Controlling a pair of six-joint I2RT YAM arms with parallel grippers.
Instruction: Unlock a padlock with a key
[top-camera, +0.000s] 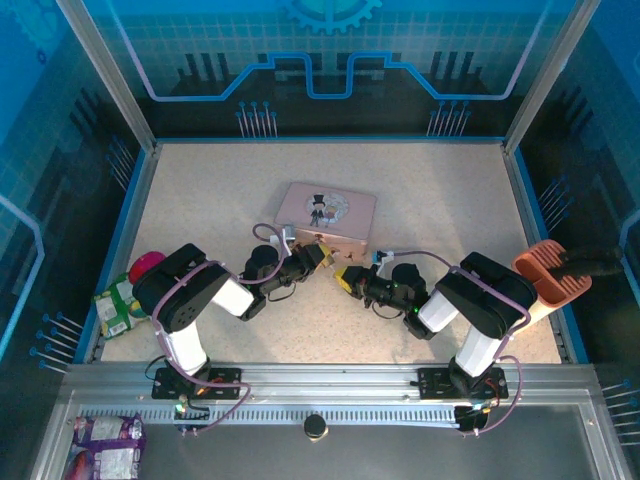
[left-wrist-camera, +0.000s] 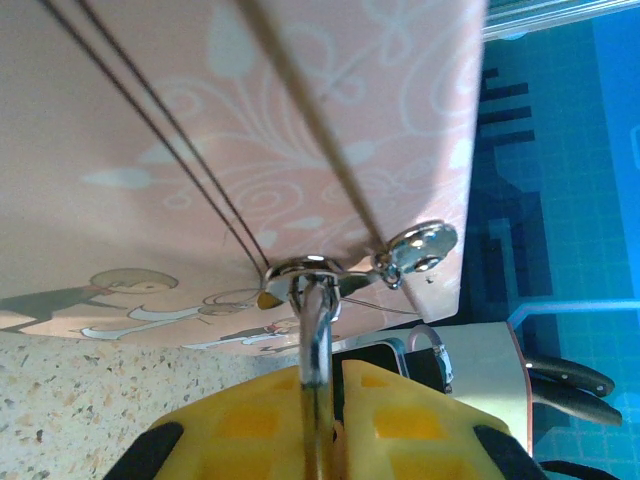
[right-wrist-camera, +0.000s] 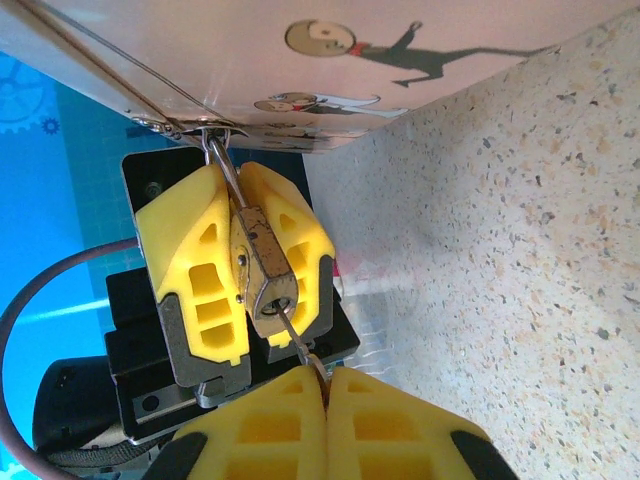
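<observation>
Tiny padlock (right-wrist-camera: 265, 272) looks light and slick, so left gripper (right-wrist-camera: 238, 195) clamps its body; right gripper (right-wrist-camera: 325, 395) pinches thin, probably bendy key (right-wrist-camera: 298, 340) at its head.

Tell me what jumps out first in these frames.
Two yellow-fingered grippers meet tip to tip at the near side of the pink tin, mid-table. The left gripper clamps the small brass padlock hooked through the tin's clasp, and the right gripper pinches the thin key, its tip at the keyhole.
</observation>
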